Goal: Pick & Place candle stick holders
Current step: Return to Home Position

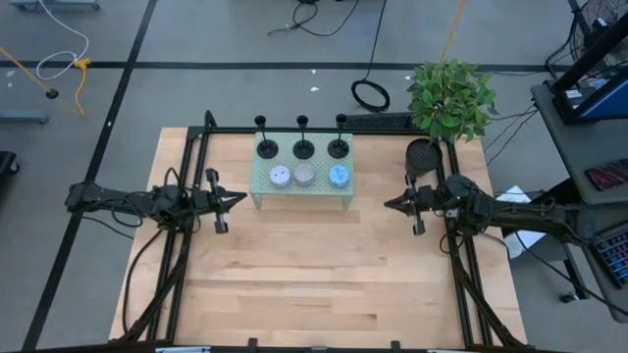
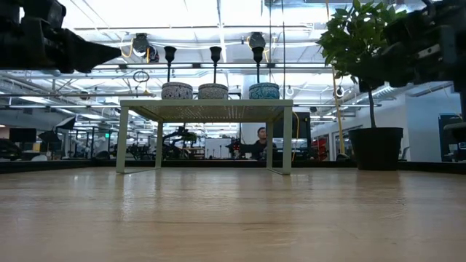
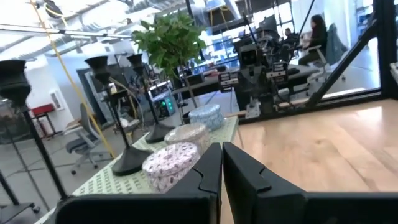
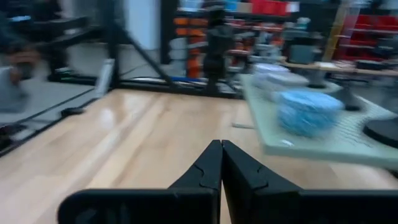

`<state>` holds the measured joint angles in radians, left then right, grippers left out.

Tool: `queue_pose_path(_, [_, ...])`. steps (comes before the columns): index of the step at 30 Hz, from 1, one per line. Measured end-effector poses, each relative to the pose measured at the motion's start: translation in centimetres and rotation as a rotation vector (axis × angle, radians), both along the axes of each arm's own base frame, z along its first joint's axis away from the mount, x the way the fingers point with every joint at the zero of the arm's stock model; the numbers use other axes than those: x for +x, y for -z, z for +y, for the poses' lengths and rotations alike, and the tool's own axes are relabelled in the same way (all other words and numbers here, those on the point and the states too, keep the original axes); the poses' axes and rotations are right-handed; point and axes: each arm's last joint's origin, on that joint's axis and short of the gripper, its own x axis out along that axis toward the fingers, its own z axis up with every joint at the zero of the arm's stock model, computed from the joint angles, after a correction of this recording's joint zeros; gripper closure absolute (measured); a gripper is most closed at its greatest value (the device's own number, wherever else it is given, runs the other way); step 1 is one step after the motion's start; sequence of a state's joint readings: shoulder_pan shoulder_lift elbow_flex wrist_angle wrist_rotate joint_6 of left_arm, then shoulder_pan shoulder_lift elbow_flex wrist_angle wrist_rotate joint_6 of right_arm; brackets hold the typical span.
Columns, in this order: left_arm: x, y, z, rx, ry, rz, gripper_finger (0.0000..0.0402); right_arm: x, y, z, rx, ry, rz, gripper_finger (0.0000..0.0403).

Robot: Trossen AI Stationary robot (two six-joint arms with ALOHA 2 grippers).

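Three small black candle stick holders (image 1: 267, 147) (image 1: 303, 147) (image 1: 339, 147) stand by their disc bases in a row on the far part of the pale green stand (image 1: 301, 179); they also show in the low view (image 2: 170, 55) and the left wrist view (image 3: 130, 160). Three small round tins (image 1: 280, 176) (image 1: 305, 176) (image 1: 339, 176) sit in front of them. My left gripper (image 1: 242, 198) (image 4: 221, 144) is shut and empty, left of the stand (image 3: 222, 148). My right gripper (image 1: 387, 204) is shut and empty, right of the stand.
A green plant in a black pot (image 1: 424, 153) stands at the table's far right corner, just beyond my right arm. The bare wooden table top (image 1: 314, 275) spreads in front of the stand toward the near edge. A person sits in the room behind (image 2: 261, 135).
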<state>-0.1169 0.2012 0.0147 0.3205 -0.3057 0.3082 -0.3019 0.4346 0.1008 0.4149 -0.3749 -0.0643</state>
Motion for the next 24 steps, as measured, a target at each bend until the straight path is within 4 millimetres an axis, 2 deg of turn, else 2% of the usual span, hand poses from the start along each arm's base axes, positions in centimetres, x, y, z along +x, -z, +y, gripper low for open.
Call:
queue_pose_path(3, [0.0,0.1,0.0,-0.001,-0.014,0.008,0.0380,-0.4,0.1,-0.2,0.002,0.104,-0.026,0.0403])
queue_pose_path(10, [0.0,0.1,0.0,-0.001,-0.014,0.011,0.0380,-0.8,-0.2,-0.2,0.037,0.146,-0.067,0.0403])
queue_pose_path(15, [0.0,0.1,0.0,-0.001,-0.014,0.010,0.0380,-0.9,0.6,-0.5,0.087,0.270,0.008,0.0403])
queue_pose_path(24, [0.0,0.1,0.0,-0.001,-0.015,0.010,0.0380,-1.0,1.2,-0.8,0.141,0.377,0.064,0.0403])
